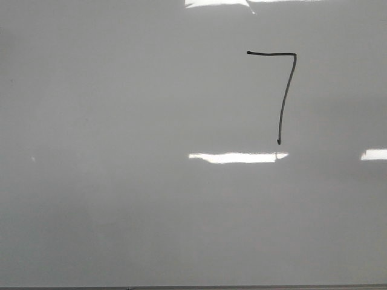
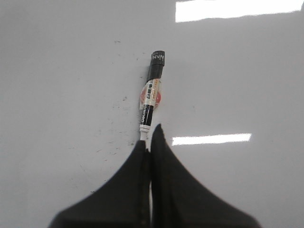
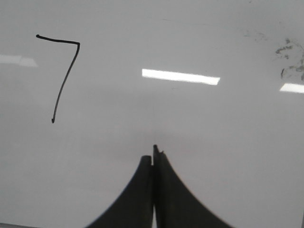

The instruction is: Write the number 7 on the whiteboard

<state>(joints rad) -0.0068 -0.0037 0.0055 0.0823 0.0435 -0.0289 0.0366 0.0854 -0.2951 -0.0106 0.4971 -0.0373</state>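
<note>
The number 7 (image 1: 282, 115) is drawn in thin black line on the right half of the whiteboard (image 1: 121, 151). It also shows in the right wrist view (image 3: 63, 80). No gripper shows in the front view. My left gripper (image 2: 149, 135) is shut, with its tips at the white end of a black-capped marker (image 2: 151, 92) that lies on the board. The gap between its jaws is far narrower than the marker. My right gripper (image 3: 153, 154) is shut and empty above bare board, off to one side of the 7.
Grey marker smudges (image 3: 289, 59) mark the board near one edge of the right wrist view. Small dark specks (image 2: 114, 142) lie beside the marker. Bright light reflections (image 1: 236, 157) cross the board. The board's thin dark bottom edge (image 1: 242, 288) runs along the front.
</note>
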